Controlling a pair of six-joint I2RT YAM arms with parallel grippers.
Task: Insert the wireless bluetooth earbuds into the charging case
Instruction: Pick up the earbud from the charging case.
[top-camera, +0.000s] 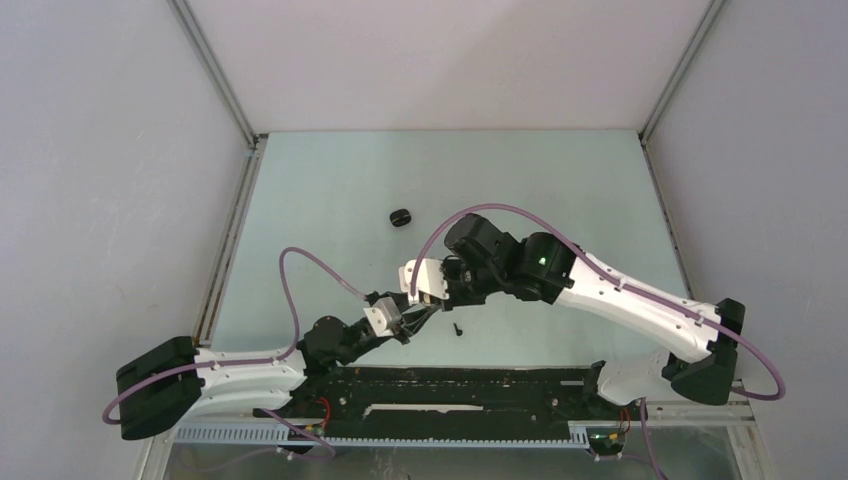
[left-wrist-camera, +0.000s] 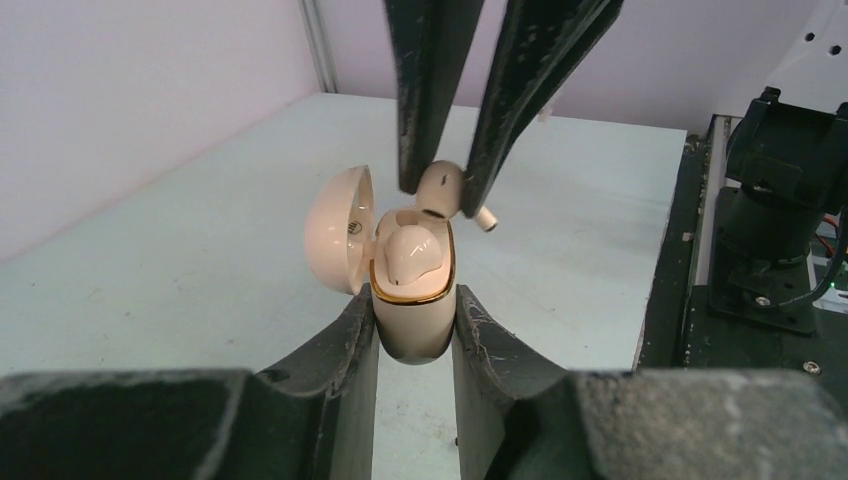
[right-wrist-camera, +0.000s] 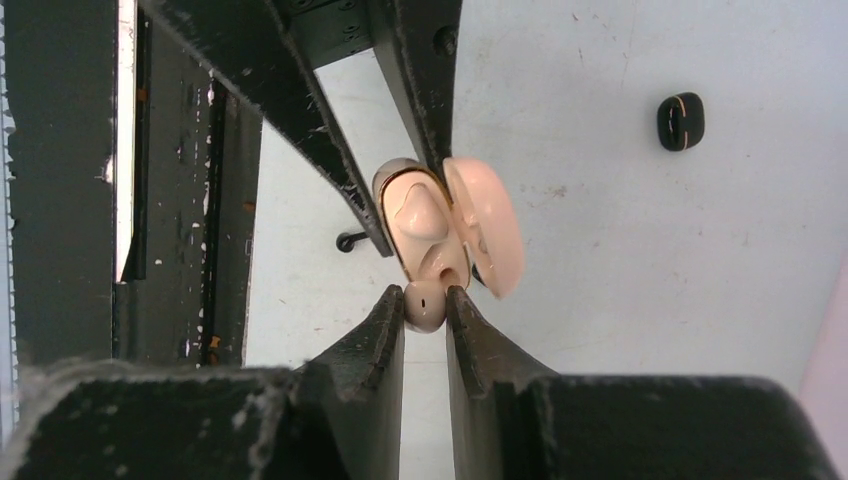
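Hanging just above the case mouth: pale earbud, upper centre of left-wrist view, stem pointing lower right. It is pinched betw. the two dark fingers of the right gripper, which is clenched on its rounded head. Not yet seated. It sits at the empty rear socket; touching or just clear, can't tell.

Item 2: second pale earbud, seated in the front socket, directly below item 1.

Item 3: charging case, pale pink w/ gold rim, upright, lower centre of frame. Body is squeezed betw. the fingers of the left gripper, jaws clamped on its two sides. Lid swung back to frame left.

Item 4: black case, closed, alone on table, upper centre of top view, well apart from both grippers.

Item 5: black earbud, tiny, on table just right of where the grippers meet, lower centre of top view, near the arm bases. Apart from both jaws.
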